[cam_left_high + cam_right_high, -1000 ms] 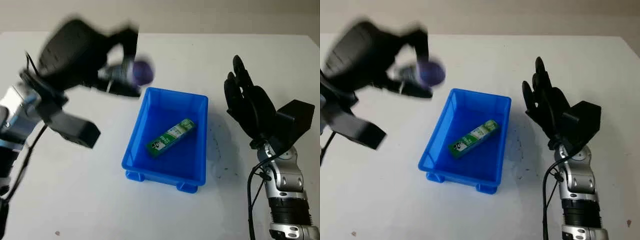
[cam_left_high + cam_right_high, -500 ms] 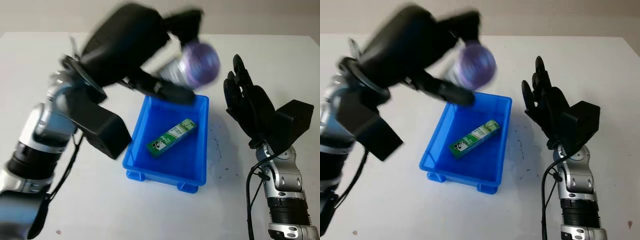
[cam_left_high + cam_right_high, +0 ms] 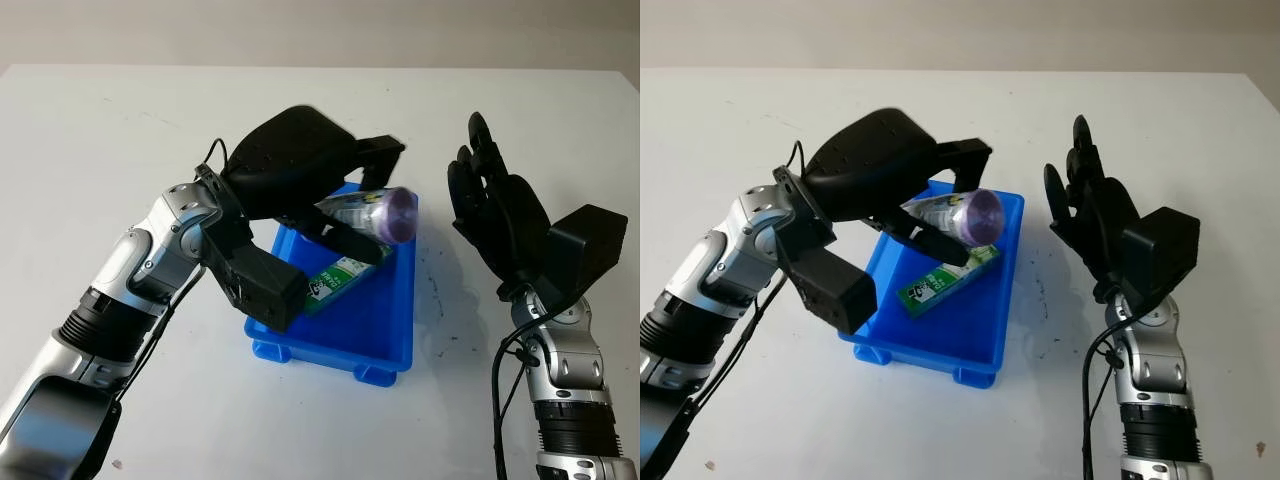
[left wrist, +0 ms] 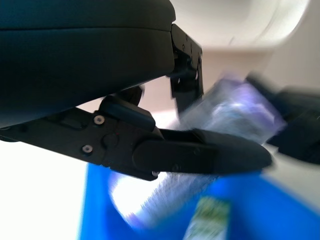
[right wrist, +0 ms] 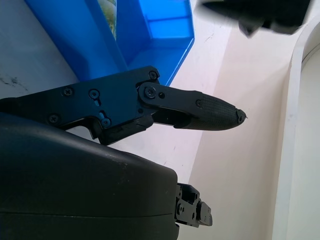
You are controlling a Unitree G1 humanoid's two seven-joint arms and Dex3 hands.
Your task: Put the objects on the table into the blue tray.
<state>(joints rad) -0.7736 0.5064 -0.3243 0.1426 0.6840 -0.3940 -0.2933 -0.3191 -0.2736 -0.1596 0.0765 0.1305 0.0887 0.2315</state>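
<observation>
White table [image 3: 120, 130]. Left hand [image 3: 300, 175] grips bottle [image 3: 372, 211] lying sideways over blue tray [image 3: 395, 335], purple cap toward right hand [image 3: 495, 205], upright, empty.

We log tray [image 3: 400, 330] at table [image 3: 100, 120] centre, carton [image 3: 345, 278] inside it, left hand [image 3: 330, 195] holding bottle [image 3: 375, 210] over tray's far end, right hand [image 3: 495, 215] right of tray.

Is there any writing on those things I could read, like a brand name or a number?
Green and white box in the blue tray: it carries printing, too small to read.
Purple-capped bottle held by the left hand above the tray: label blurred, unreadable.
No other text shows.
</observation>
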